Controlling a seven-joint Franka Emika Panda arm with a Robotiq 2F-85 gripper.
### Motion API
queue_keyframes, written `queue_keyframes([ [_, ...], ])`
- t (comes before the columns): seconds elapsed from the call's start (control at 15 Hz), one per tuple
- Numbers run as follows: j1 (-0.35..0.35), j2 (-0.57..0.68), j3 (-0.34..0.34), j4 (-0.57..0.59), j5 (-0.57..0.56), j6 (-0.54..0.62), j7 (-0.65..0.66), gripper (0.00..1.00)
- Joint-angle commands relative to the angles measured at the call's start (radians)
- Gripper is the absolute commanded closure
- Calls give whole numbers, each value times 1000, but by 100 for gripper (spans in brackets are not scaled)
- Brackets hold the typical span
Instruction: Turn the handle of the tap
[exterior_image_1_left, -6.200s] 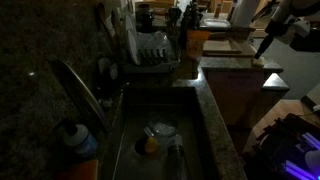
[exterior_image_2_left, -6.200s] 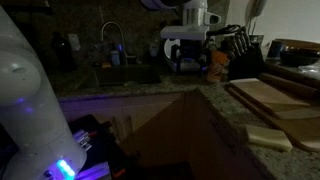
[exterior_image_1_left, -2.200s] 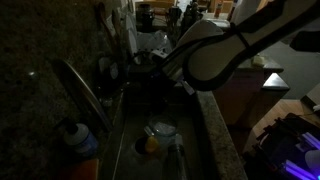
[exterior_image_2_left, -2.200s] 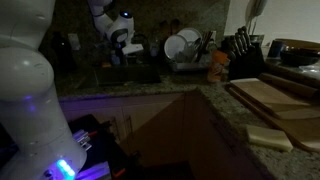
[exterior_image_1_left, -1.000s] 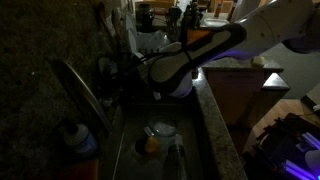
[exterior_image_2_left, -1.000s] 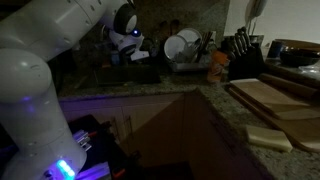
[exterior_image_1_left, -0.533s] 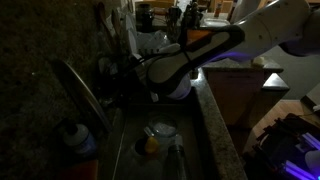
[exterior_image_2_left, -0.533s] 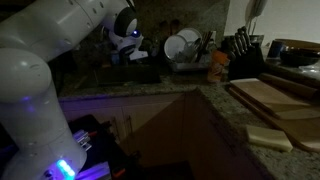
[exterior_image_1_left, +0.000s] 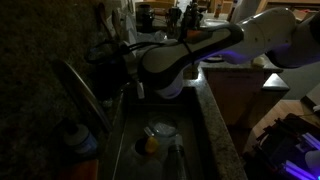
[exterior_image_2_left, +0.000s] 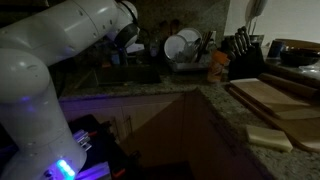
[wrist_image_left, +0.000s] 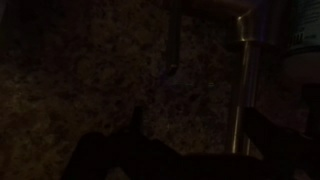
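The tap (exterior_image_1_left: 76, 92) is a long arched silvery spout at the left of the sink in an exterior view. The white arm reaches across the sink to the granite wall behind the tap, and my gripper (exterior_image_1_left: 106, 68) is dark there, beside the tap's base. In the other exterior view the arm (exterior_image_2_left: 70, 45) hides the tap and the gripper. In the wrist view a shiny upright metal stem (wrist_image_left: 243, 95) stands before the granite wall. It lies between my two dark fingers (wrist_image_left: 200, 140), close to the right one. The fingers are spread apart. The handle itself is too dark to make out.
A blue-labelled bottle (exterior_image_1_left: 75, 138) stands by the spout's near end. The sink (exterior_image_1_left: 200, 125) holds a bowl (exterior_image_1_left: 161, 130) and a yellow sponge (exterior_image_1_left: 148, 146). A dish rack with plates (exterior_image_2_left: 182, 46), a knife block (exterior_image_2_left: 242, 47) and cutting boards (exterior_image_2_left: 270, 97) are on the counter.
The arm has swung further toward the wall behind the tap; the gripper has moved up and left.
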Motion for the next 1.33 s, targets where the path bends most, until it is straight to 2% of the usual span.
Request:
queue_keyframes([
  [0.0, 0, 8, 1, 5, -2, 1, -1, 0],
  [0.2, -7, 2, -33, -6, 29, 16, 44, 0],
  [0.27, 0, 11, -14, 7, 5, 2, 33, 0],
  [0.47, -3, 12, -30, 7, 5, 2, 53, 0],
  [0.53, 6, -2, -62, 9, 34, 6, 83, 0],
  [0.73, 5, -7, -93, 11, 72, 8, 149, 0],
  [0.8, -10, 14, -69, 17, 64, -2, 150, 0],
  [0.87, -20, 32, -44, 25, 51, -7, 150, 25],
  [0.93, -29, 46, -24, 31, 36, -16, 148, 26],
  [1.13, -42, 80, 47, 47, 3, -33, 130, 47],
  [1.27, -40, 92, 70, 58, -20, -39, 131, 62],
])
